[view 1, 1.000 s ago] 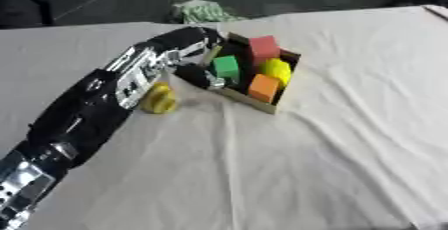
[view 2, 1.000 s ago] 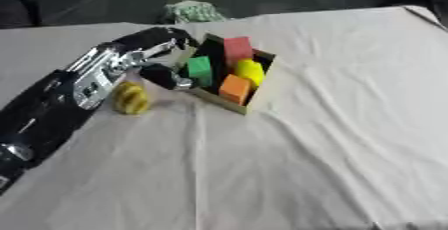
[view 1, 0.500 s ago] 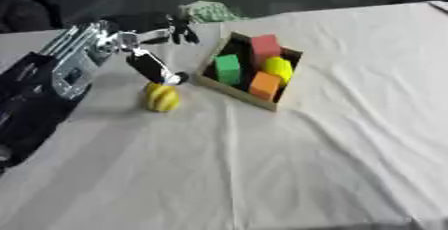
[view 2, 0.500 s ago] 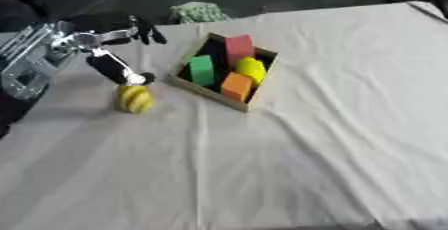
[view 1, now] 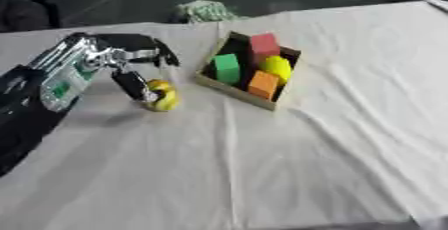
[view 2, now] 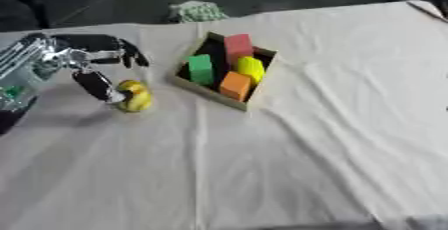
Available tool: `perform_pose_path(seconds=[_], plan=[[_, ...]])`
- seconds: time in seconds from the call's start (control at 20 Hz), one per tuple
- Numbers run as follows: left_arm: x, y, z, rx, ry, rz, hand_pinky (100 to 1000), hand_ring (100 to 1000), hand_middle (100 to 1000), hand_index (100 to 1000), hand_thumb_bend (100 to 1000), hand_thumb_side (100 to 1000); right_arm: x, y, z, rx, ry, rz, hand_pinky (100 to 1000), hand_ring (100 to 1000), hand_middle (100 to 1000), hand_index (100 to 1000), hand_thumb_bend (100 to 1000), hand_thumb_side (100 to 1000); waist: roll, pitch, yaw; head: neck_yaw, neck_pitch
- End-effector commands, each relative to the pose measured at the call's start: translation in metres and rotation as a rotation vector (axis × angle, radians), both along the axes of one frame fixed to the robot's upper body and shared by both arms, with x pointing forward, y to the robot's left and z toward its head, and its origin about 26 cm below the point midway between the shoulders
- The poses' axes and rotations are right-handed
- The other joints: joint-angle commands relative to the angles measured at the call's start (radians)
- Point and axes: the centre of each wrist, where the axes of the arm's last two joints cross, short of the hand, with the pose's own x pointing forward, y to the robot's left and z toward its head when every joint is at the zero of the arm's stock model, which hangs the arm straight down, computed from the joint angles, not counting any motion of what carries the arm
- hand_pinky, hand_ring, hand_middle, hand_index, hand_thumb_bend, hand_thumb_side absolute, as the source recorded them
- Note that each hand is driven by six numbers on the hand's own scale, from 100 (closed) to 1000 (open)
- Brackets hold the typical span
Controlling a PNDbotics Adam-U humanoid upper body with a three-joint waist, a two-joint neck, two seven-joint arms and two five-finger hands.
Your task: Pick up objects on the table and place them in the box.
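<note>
Left eye view, yellow object: a small rounded yellow object (view 1: 163,95) is seen lying on the white tablecloth (view 1: 262,164), just left of the box and not yet in it.
Left hand: the left hand (view 1: 131,61) is brought in from the left, thumb low and touching the yellow object's left side, fingers spread wide and arched above it. Nothing is gripped yet; it looks positioned for a pinch from both sides.
Box: the wooden box (view 1: 224,87) is set askew beside the object, so only a short carry should be needed. A red block (view 1: 264,47), green block (view 1: 227,68), yellow piece (view 1: 277,67) and orange block (view 1: 263,83) are already packed inside.
Further out: a green-and-white bundle (view 1: 203,10) is left at the table's far edge.
Right hand: not shown.
Change: half a second ago the hand was held further right; it has since been moved left to the object.
</note>
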Motion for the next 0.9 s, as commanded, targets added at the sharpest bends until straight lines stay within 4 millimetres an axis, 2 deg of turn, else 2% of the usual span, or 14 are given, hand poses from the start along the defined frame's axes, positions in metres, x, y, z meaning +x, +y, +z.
perform_pose_path(seconds=[0.05, 0.3, 0.5, 0.6, 0.65, 0.75, 0.8, 0.9], plan=[[0.011, 0.007, 0.002, 0.033, -0.008, 0.041, 802, 787, 815, 900, 318, 188, -0.002, -0.002, 0.008, -0.020, -0.021, 0.001, 737, 749, 762, 896, 100, 455, -0.005, -0.015, 0.000, 0.001, 0.004], [0.025, 0.017, -0.012, 0.048, -0.044, 0.082, 805, 793, 826, 903, 327, 182, -0.002, -0.002, 0.007, -0.017, -0.021, 0.001, 737, 749, 762, 896, 100, 456, -0.006, -0.015, 0.000, -0.001, 0.003], [0.030, 0.022, -0.031, 0.077, -0.045, 0.085, 801, 786, 819, 897, 315, 164, -0.002, -0.002, 0.007, -0.016, -0.022, 0.001, 737, 749, 763, 896, 100, 456, -0.006, -0.015, -0.002, -0.002, 0.000], [0.031, 0.025, -0.039, 0.093, -0.025, 0.076, 744, 719, 752, 841, 250, 100, -0.003, -0.002, 0.007, -0.016, -0.022, -0.001, 737, 750, 763, 896, 100, 456, -0.006, -0.015, -0.002, -0.002, 0.000], [0.032, 0.026, -0.040, 0.099, -0.025, 0.073, 693, 640, 674, 786, 214, 100, -0.003, -0.002, 0.007, -0.016, -0.022, -0.001, 738, 750, 763, 896, 100, 456, -0.006, -0.015, -0.002, -0.002, 0.000], [0.032, 0.027, -0.037, 0.103, -0.052, 0.066, 629, 553, 573, 715, 179, 100, -0.003, -0.002, 0.007, -0.017, -0.022, -0.002, 738, 750, 763, 896, 100, 456, -0.006, -0.016, -0.002, -0.003, 0.000], [0.032, 0.027, -0.032, 0.099, -0.078, 0.060, 590, 508, 525, 678, 166, 100, -0.003, -0.003, 0.007, -0.017, -0.022, -0.004, 738, 750, 763, 896, 100, 456, -0.006, -0.016, -0.002, -0.004, 0.000], [0.032, 0.027, -0.016, 0.088, -0.144, 0.047, 559, 476, 486, 639, 156, 100, -0.003, -0.003, 0.007, -0.018, -0.021, -0.007, 738, 750, 763, 896, 100, 456, -0.005, -0.017, -0.002, -0.006, 0.001]])
